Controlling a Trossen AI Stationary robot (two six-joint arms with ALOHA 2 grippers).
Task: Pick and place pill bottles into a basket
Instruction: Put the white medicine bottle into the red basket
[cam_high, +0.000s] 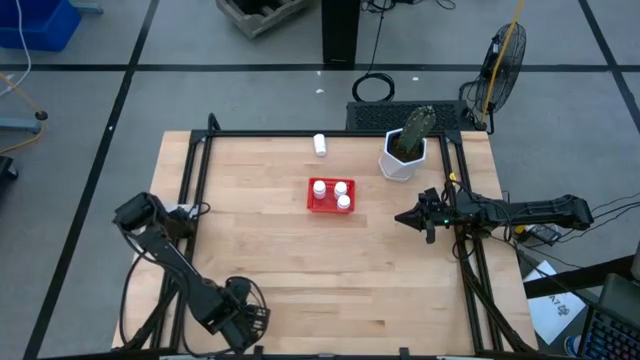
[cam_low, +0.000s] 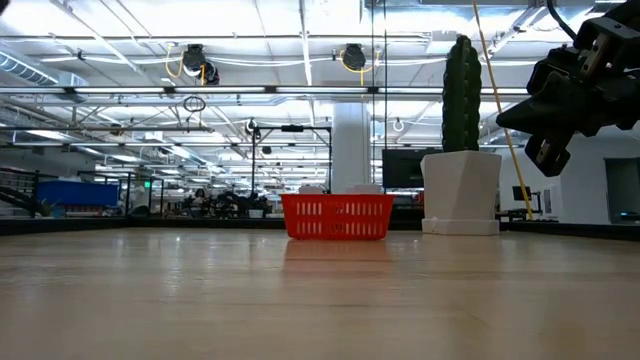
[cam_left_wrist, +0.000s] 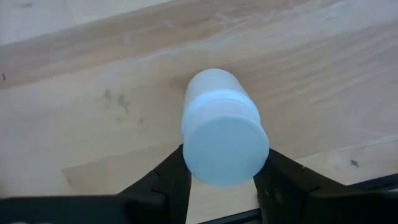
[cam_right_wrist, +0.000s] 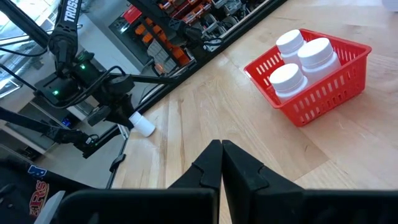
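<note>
A red basket (cam_high: 330, 195) stands mid-table and holds three white pill bottles (cam_right_wrist: 298, 59); it also shows in the low view (cam_low: 337, 217). Another pill bottle (cam_high: 320, 144) lies on its side near the far edge. My left gripper (cam_left_wrist: 221, 180), near the table's front left (cam_high: 245, 320), is shut on a white pill bottle (cam_left_wrist: 221, 124). That bottle also shows in the right wrist view (cam_right_wrist: 142, 124). My right gripper (cam_right_wrist: 222, 155) is shut and empty. It hovers right of the basket (cam_high: 405, 215). My left gripper pinches the bottle between its two fingers (cam_left_wrist: 177, 174), one on each side at the cap end (cam_left_wrist: 227, 149). The cap faces back toward the wrist and the body points away along the fingers. I cannot tell whether the bottle is clear of the table.
A white planter with a cactus (cam_high: 403, 150) stands at the far right, close to my right arm. A dark metal frame (cam_high: 200, 170) runs along the table's sides. Bare wood lies between the basket and the near edge.
</note>
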